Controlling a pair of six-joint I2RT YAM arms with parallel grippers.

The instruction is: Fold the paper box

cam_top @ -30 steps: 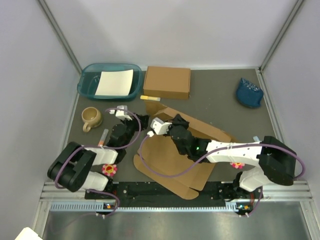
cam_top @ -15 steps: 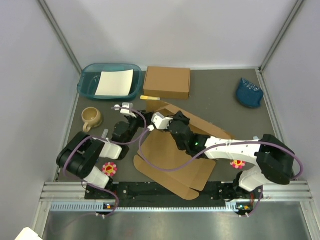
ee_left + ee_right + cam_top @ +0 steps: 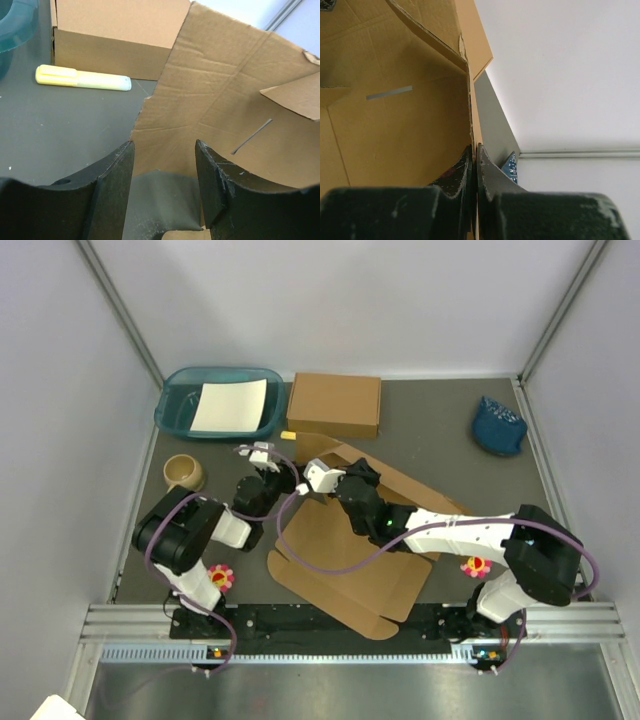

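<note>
The right pincer (image 3: 474,150) is clamping its two fingers tight on the edge of a raised flap of the box (image 3: 345,550). The cardboard is running straight on from between the tips. On one side of this pincer the flap's inner face is spreading out, showing a thin grey slit. On the other side, past the edge, a strip of table (image 3: 430,450) and a blue cloth (image 3: 499,425) are showing, the cloth well apart from the fingers. The rest of the box is lying flat on the table below and behind the right pincer, its rounded flaps spreading toward the arms' bases.

The left pincer (image 3: 164,150) is standing wide and low over the table, facing the same raised flap. The flap's lower corner is sitting just ahead of the gap between the tips; whether it is touching either finger cannot be told.

Ahead and to the left of the left pincer a yellow marker (image 3: 82,78) is lying on the table. Just beyond it a closed box (image 3: 334,405) is standing. Farther left a teal tray (image 3: 175,410) is holding a white sheet (image 3: 230,405). A mug (image 3: 183,472) is sitting to the left of and behind this pincer.
</note>
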